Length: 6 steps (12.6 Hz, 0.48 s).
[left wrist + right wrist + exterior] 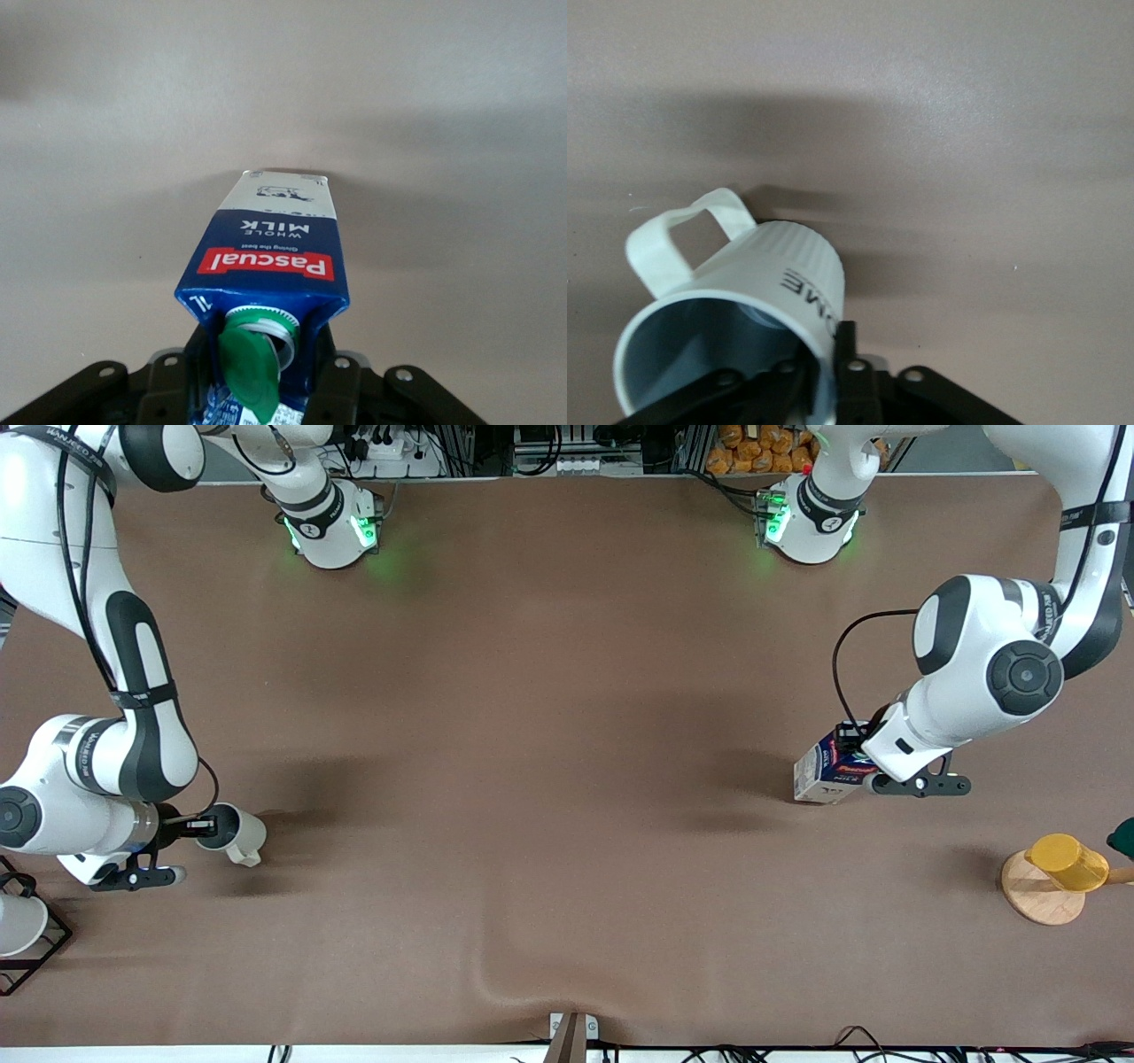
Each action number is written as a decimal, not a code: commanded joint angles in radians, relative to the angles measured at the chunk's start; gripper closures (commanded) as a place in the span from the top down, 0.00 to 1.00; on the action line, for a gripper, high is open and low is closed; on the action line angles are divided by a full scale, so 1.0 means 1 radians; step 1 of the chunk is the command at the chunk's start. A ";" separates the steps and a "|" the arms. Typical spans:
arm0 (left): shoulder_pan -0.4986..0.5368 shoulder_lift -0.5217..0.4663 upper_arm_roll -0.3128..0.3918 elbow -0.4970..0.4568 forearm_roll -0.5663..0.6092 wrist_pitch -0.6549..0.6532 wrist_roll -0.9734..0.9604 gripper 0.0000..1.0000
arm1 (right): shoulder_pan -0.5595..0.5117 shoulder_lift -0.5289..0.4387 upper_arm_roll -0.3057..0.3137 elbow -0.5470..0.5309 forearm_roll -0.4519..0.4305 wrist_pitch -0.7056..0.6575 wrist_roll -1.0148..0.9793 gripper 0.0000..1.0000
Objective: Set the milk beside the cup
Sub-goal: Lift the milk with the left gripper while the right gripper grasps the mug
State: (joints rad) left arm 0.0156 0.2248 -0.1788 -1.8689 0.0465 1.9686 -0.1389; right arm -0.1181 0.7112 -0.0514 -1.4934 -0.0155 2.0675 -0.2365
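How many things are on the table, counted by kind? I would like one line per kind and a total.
Milk carton: 1
Cups: 4: cream mug, yellow cup, dark green cup, white cup in a black wire rack
Black wire rack: 1
Wooden cup stand: 1
Total: 7

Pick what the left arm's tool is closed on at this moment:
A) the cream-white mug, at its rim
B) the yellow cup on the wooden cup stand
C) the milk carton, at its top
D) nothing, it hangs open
C: the left tool is shut on the top of the milk carton, by its green cap.
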 commanded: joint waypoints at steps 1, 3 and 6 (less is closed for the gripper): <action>0.003 -0.027 -0.025 0.068 -0.014 -0.086 -0.011 0.47 | 0.000 -0.006 0.002 0.028 0.009 -0.007 -0.017 0.00; 0.003 -0.027 -0.031 0.123 -0.011 -0.123 -0.010 0.47 | 0.021 -0.045 0.007 0.030 0.006 -0.012 -0.035 0.00; 0.003 -0.033 -0.054 0.154 -0.011 -0.134 -0.019 0.47 | 0.127 -0.067 0.008 0.083 0.011 -0.030 -0.096 0.00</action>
State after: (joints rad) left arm 0.0153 0.1975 -0.2152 -1.7397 0.0465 1.8588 -0.1404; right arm -0.0612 0.6745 -0.0395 -1.4323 -0.0150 2.0663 -0.2940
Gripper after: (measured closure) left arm 0.533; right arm 0.956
